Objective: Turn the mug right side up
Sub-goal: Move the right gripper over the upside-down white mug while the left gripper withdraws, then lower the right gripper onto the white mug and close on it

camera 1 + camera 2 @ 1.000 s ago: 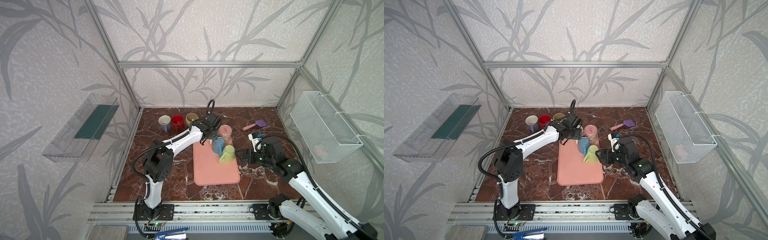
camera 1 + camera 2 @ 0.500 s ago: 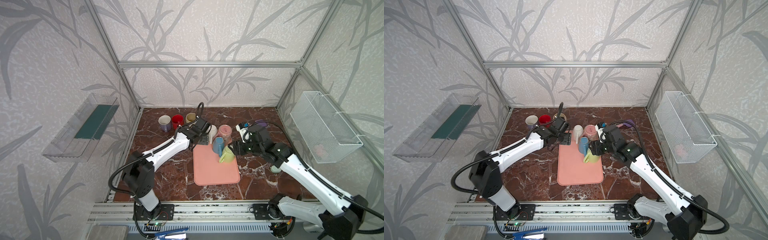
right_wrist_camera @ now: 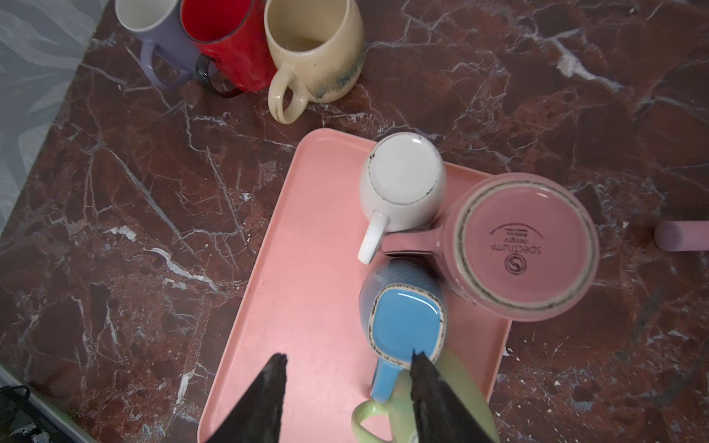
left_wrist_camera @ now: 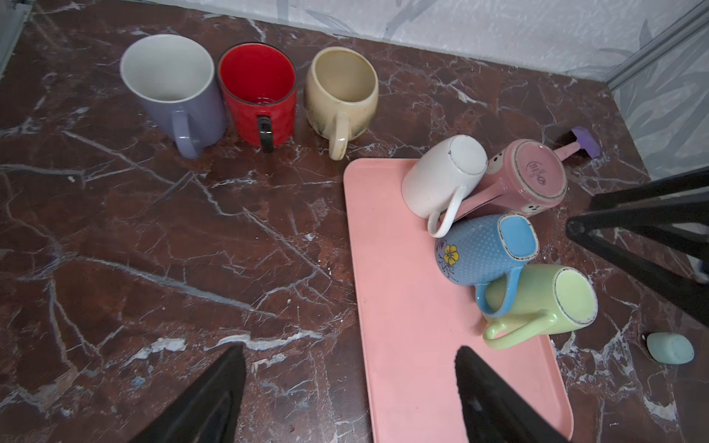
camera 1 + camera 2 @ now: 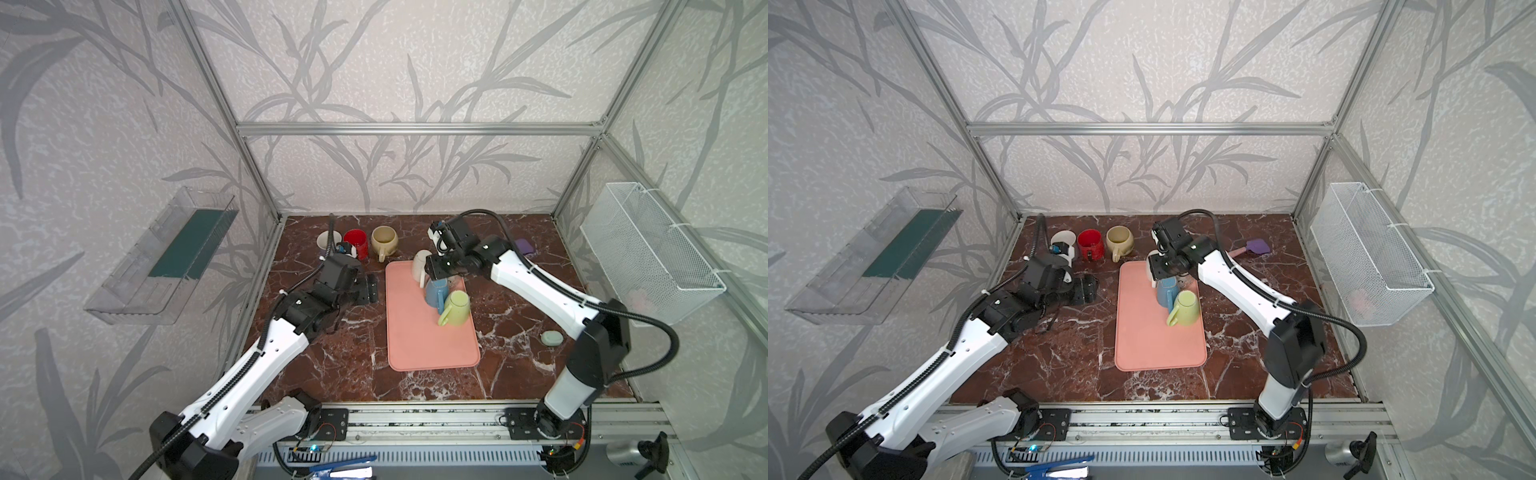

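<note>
right tool [image 3: 350, 356] spread, empty, over upside-down blue mug [image 3: 406, 326] on tray [image 3: 307, 268]: probably lining up grasp. left tool [image 4: 350, 348] released, aside, leaving room.

White mug [image 4: 441, 180], pink mug [image 4: 537, 176], blue mug [image 4: 483, 249], green mug [image 4: 544, 303] — all upside down, bunched on pink tray [image 4: 403, 345]

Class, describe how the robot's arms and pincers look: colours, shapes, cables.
The left arm and right arm have white shells with black joints. A black ribbed cable runs along each. The left pincer and right pincer end in black, tapering, pointed fingers.
</note>
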Action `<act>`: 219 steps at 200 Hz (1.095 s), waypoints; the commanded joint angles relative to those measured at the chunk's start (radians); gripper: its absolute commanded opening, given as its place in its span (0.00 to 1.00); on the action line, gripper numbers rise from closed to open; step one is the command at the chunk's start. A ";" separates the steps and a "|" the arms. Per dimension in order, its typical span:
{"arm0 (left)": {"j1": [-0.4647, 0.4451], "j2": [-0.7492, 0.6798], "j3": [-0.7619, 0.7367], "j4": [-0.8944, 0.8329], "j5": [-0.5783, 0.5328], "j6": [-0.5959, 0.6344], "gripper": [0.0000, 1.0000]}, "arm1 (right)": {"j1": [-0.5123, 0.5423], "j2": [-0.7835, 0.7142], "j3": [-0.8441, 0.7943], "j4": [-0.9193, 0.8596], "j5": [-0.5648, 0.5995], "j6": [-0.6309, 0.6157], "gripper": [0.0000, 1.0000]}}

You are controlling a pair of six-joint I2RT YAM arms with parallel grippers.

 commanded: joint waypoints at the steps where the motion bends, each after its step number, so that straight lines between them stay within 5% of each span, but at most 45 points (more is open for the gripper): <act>1: 0.052 -0.064 -0.025 -0.051 0.057 0.028 0.84 | 0.014 0.104 0.124 -0.090 0.014 -0.005 0.50; 74: 0.070 -0.152 -0.109 -0.046 0.001 0.051 0.83 | 0.017 0.347 0.329 -0.184 0.076 0.072 0.46; 219: 0.065 -0.143 -0.112 -0.052 -0.019 0.056 0.83 | -0.003 0.538 0.468 -0.224 0.122 0.095 0.48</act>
